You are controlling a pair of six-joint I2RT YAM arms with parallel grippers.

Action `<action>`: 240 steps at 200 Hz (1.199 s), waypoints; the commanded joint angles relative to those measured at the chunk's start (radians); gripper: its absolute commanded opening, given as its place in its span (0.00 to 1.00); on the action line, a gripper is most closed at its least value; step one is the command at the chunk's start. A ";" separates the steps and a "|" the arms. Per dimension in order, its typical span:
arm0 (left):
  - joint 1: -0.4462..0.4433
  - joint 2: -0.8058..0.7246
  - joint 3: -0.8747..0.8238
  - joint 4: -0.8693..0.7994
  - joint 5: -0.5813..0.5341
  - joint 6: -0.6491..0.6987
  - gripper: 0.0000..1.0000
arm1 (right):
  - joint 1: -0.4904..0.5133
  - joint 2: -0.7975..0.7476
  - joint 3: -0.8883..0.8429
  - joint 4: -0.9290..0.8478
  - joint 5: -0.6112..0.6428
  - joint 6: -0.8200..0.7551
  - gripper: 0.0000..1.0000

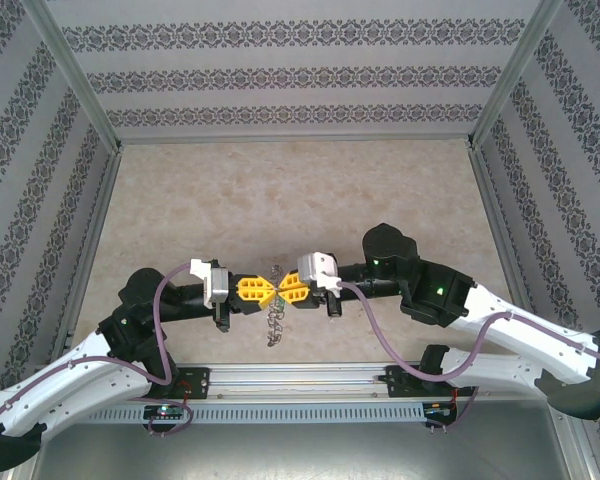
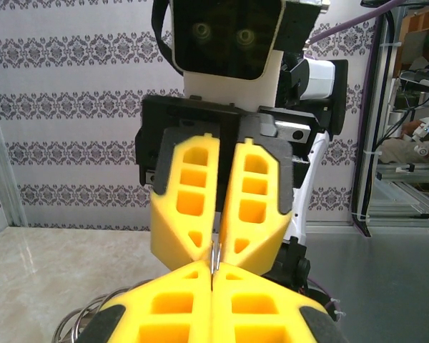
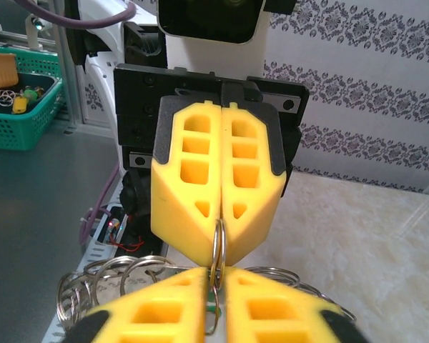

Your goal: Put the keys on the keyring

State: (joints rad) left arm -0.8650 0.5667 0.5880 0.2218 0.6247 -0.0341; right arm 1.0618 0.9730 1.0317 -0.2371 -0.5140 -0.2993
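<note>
My left gripper [image 1: 267, 290] and right gripper [image 1: 283, 289] meet tip to tip above the table's near middle. The left is shut and the right is closing on the same small silvery split ring [image 3: 217, 246], seen edge-on as a thin sliver [image 2: 214, 254] in the left wrist view. This ring belongs to the keyring [image 1: 276, 319], a cluster of metal loops [image 3: 107, 280] that hangs below the tips and spreads to both sides. A bit of green tag [image 3: 213, 309] shows under my right gripper [image 3: 216, 277]; the key itself is hidden. The left gripper [image 3: 218, 214] faces it.
The beige marbled table [image 1: 280, 190] stretches away behind the arms, fenced by patterned walls and metal posts [image 1: 90, 100]. A metal rail [image 1: 300, 378] runs along the near edge. A green basket [image 3: 21, 107] of small parts stands off the table.
</note>
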 commanded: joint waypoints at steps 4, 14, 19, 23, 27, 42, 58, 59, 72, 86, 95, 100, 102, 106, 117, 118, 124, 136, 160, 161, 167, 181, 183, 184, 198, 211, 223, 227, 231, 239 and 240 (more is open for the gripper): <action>-0.011 -0.022 0.009 0.049 0.002 0.005 0.00 | -0.011 0.001 -0.003 0.025 0.006 0.013 0.06; -0.011 -0.022 0.010 0.045 0.001 0.003 0.00 | -0.013 -0.002 -0.004 0.024 0.009 0.012 0.02; -0.010 -0.022 0.010 0.044 0.000 0.003 0.00 | -0.013 -0.003 -0.001 0.024 0.010 0.012 0.00; -0.010 -0.021 0.010 0.041 0.000 0.003 0.00 | -0.013 -0.005 -0.001 0.023 0.012 0.010 0.00; -0.011 -0.020 0.011 0.039 -0.001 0.003 0.00 | -0.013 -0.008 0.000 0.024 0.013 0.010 0.00; -0.011 -0.013 0.028 -0.019 -0.026 0.013 0.00 | -0.013 -0.013 0.007 0.017 0.022 0.003 0.00; -0.011 0.007 0.092 -0.194 -0.070 0.067 0.06 | -0.013 -0.009 0.031 -0.027 0.046 -0.015 0.00; -0.011 0.009 0.095 -0.205 -0.073 0.070 0.07 | -0.013 -0.009 0.034 -0.032 0.048 -0.017 0.00; -0.011 0.024 0.143 -0.332 -0.111 0.112 0.18 | -0.013 0.009 0.070 -0.098 0.079 -0.042 0.00; -0.011 0.042 0.196 -0.458 -0.152 0.161 0.22 | -0.010 0.036 0.111 -0.169 0.117 -0.071 0.00; -0.011 0.058 0.230 -0.531 -0.170 0.191 0.22 | -0.007 0.055 0.137 -0.211 0.138 -0.090 0.00; -0.011 0.069 0.247 -0.563 -0.180 0.205 0.22 | -0.005 0.065 0.149 -0.230 0.148 -0.097 0.00; -0.011 0.073 0.254 -0.574 -0.182 0.209 0.22 | -0.004 0.069 0.153 -0.236 0.150 -0.101 0.00; -0.011 0.081 0.267 -0.594 -0.186 0.219 0.22 | -0.004 0.077 0.160 -0.245 0.152 -0.105 0.00; -0.011 0.101 0.291 -0.627 -0.192 0.238 0.22 | 0.002 0.098 0.179 -0.265 0.154 -0.119 0.00; -0.011 0.102 0.293 -0.628 -0.192 0.240 0.22 | 0.002 0.101 0.181 -0.268 0.154 -0.120 0.00; -0.011 0.114 0.304 -0.637 -0.191 0.247 0.21 | 0.008 0.114 0.193 -0.284 0.158 -0.127 0.00; -0.010 0.136 0.321 -0.649 -0.191 0.260 0.21 | 0.023 0.141 0.219 -0.320 0.182 -0.140 0.00; -0.011 0.164 0.323 -0.637 -0.183 0.263 0.20 | 0.038 0.163 0.239 -0.348 0.194 -0.152 0.00; -0.012 0.164 0.321 -0.637 -0.184 0.264 0.20 | 0.038 0.163 0.238 -0.347 0.194 -0.152 0.00; -0.012 0.165 0.317 -0.629 -0.182 0.263 0.20 | 0.038 0.156 0.232 -0.340 0.188 -0.149 0.00; -0.012 0.165 0.305 -0.618 -0.181 0.262 0.19 | 0.039 0.138 0.223 -0.327 0.179 -0.146 0.00; -0.012 0.166 0.304 -0.618 -0.182 0.263 0.19 | 0.039 0.136 0.223 -0.327 0.177 -0.146 0.00; -0.012 0.166 0.304 -0.618 -0.182 0.263 0.19 | 0.038 0.136 0.223 -0.328 0.177 -0.146 0.00; -0.012 0.167 0.303 -0.624 -0.187 0.267 0.19 | 0.039 0.130 0.226 -0.333 0.162 -0.145 0.00; -0.012 0.167 0.301 -0.636 -0.193 0.275 0.18 | 0.039 0.127 0.226 -0.335 0.148 -0.149 0.00; -0.013 0.165 0.303 -0.647 -0.200 0.284 0.17 | 0.039 0.125 0.227 -0.334 0.138 -0.152 0.00; -0.012 0.164 0.303 -0.651 -0.203 0.285 0.17 | 0.039 0.124 0.226 -0.332 0.136 -0.151 0.00; -0.013 0.164 0.305 -0.655 -0.204 0.287 0.17 | 0.039 0.123 0.226 -0.332 0.132 -0.152 0.00; -0.013 0.164 0.307 -0.662 -0.210 0.292 0.17 | 0.038 0.122 0.225 -0.328 0.127 -0.150 0.00; -0.013 0.164 0.308 -0.662 -0.209 0.293 0.17 | 0.039 0.121 0.224 -0.328 0.126 -0.150 0.00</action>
State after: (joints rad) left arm -0.8707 0.7349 0.8940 -0.3820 0.4591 0.2169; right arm 1.0843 1.1271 1.2304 -0.5900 -0.3222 -0.4282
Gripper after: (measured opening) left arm 0.174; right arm 0.059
